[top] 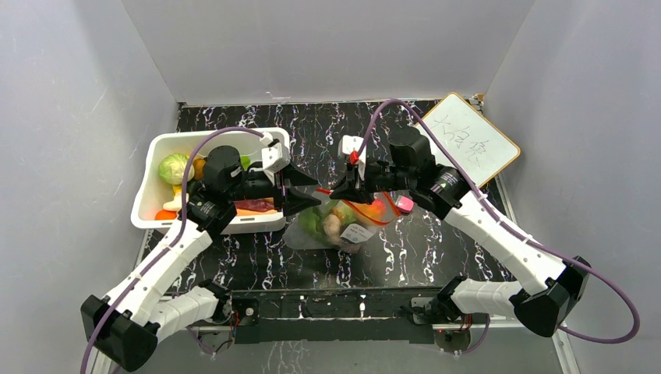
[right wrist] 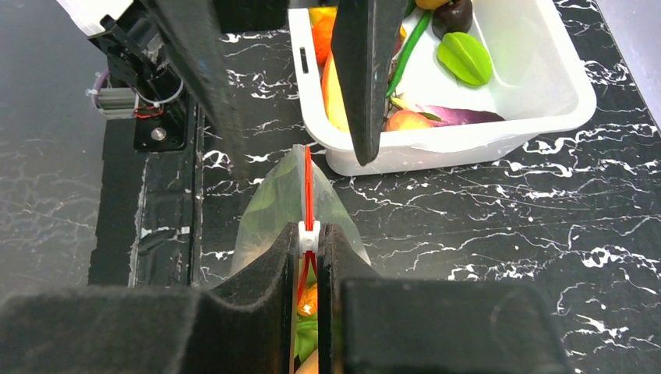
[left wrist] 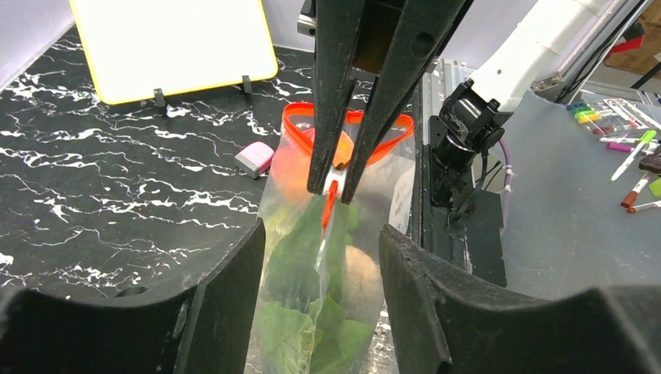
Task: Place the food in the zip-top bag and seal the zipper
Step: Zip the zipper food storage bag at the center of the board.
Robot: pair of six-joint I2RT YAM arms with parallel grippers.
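Note:
The clear zip-top bag (top: 341,224) hangs over the table middle, holding food: green leafy pieces (left wrist: 300,257), an orange piece (right wrist: 309,298) and a pale mushroom (top: 333,226). My right gripper (right wrist: 309,234) is shut on the white slider (left wrist: 334,184) of the red-orange zipper (right wrist: 307,183). Toward my left arm the strip is closed; behind the slider the mouth gapes in a loop (left wrist: 348,123). My left gripper (left wrist: 320,235) stands open, its fingers on either side of the bag's edge, touching nothing. More food lies in the white bin (top: 148,183): cabbage (top: 173,167), purple eggplant (right wrist: 460,116).
A small pink block (top: 404,204) lies on the black marbled table right of the bag. A yellow-framed whiteboard (top: 474,140) stands at the back right. Coloured markers (left wrist: 616,128) lie beyond the table's near edge. Grey walls close in three sides.

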